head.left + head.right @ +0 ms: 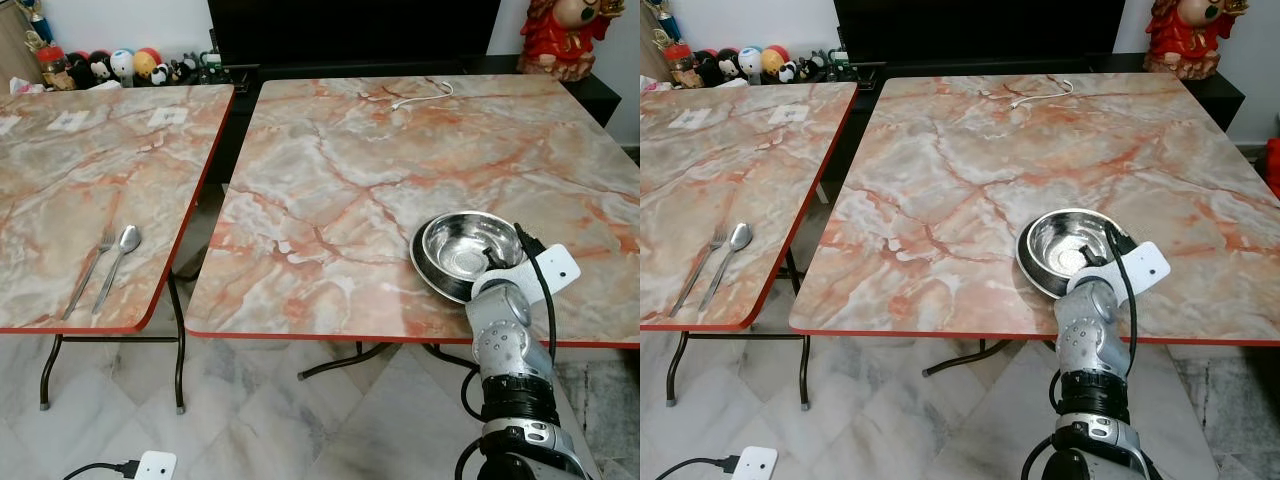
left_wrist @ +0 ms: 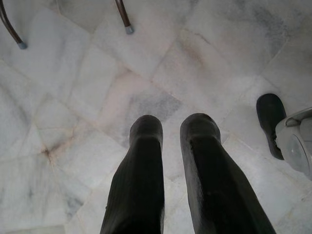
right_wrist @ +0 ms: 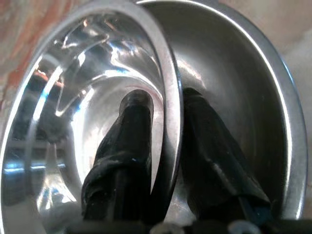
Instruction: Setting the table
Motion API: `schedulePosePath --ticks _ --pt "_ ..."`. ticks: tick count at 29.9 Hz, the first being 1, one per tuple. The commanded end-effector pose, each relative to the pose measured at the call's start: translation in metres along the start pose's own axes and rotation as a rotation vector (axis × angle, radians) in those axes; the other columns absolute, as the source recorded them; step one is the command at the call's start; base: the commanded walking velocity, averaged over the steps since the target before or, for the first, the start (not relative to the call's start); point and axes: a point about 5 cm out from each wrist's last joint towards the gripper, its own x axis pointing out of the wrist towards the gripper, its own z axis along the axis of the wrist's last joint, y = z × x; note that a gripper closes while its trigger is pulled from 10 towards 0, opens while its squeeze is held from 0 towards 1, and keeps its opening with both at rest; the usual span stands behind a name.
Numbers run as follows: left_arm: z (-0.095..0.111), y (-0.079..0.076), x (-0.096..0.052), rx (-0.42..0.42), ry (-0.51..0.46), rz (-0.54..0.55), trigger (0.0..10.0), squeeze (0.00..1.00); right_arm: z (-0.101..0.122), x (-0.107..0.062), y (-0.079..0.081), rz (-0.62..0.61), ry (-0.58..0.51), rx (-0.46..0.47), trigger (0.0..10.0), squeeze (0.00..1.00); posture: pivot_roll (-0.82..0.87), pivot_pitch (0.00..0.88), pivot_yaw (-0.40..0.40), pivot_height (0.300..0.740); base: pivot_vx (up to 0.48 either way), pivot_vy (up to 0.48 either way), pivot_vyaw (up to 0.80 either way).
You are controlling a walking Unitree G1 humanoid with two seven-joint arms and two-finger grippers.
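- The right gripper (image 3: 163,146) is clamped on the rim of a steel bowl (image 1: 470,245): in the right wrist view one black finger (image 3: 129,151) lies inside the bowl and the other outside, with the thin rim pinched between them.
- The bowl sits in a second, wider steel dish (image 3: 253,97); both rest near the front edge of the right table (image 1: 400,150), directly ahead of the right wrist.
- A fork (image 1: 90,272) and spoon (image 1: 120,262) lie side by side on the left table (image 1: 80,180), well off to the gripper's left across the gap, their long axes running roughly toward the robot.
- The left gripper (image 2: 170,146) hangs over the marble floor (image 2: 73,97), fingers slightly apart and empty; in my judgement it is the nearer arm for the cutlery.
- No brand, label or legible writing can be made out; the white cards on the left table are too small to read.
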Motion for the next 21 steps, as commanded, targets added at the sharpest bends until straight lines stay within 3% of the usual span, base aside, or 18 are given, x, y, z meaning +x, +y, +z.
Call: schedulePosePath --ticks 1,5,6,7,8,9,10,21 --pt "-0.004 0.004 -0.001 -0.001 0.020 0.009 10.0 0.00 0.006 -0.006 0.010 0.023 -0.016 0.019 10.0 0.00 -0.08 0.053 0.071 0.740 0.000 0.000 0.00" --pt "0.002 0.002 0.001 -0.001 0.009 0.009 10.0 0.00 0.006 -0.009 0.012 0.043 -0.011 0.025 10.0 0.01 -0.08 0.051 0.069 0.740 0.000 0.000 0.00" --pt "0.004 0.002 0.002 -0.001 0.006 0.008 10.0 0.00 0.006 -0.010 0.013 0.051 -0.013 0.023 10.0 0.22 -0.08 0.050 0.070 0.740 0.000 0.000 0.00" --pt "0.004 0.002 0.002 -0.001 0.005 0.008 10.0 0.00 0.007 -0.011 0.014 0.055 -0.015 0.021 10.0 0.23 -0.08 0.050 0.070 0.740 0.000 0.000 0.00" --pt "0.005 0.001 0.002 -0.002 0.002 0.007 10.0 0.00 0.008 -0.013 0.013 0.050 -0.016 0.021 10.0 0.13 -0.08 0.048 0.068 0.740 0.000 0.000 0.00" --pt "0.005 0.001 0.002 -0.002 0.002 0.007 10.0 0.00 0.008 -0.013 0.013 0.050 -0.016 0.021 10.0 0.13 -0.08 0.048 0.068 0.740 0.000 0.000 0.00" --pt "0.006 0.001 0.002 -0.003 0.000 0.007 10.0 0.00 0.008 -0.016 0.011 0.036 -0.019 0.021 10.0 0.00 -0.08 0.047 0.068 0.740 0.000 0.000 0.00" --pt "0.005 0.000 0.002 -0.003 -0.008 -0.001 10.0 0.00 0.022 -0.015 -0.016 -0.090 -0.139 -0.033 10.0 0.00 -0.08 0.041 0.068 0.740 0.000 0.000 0.00"
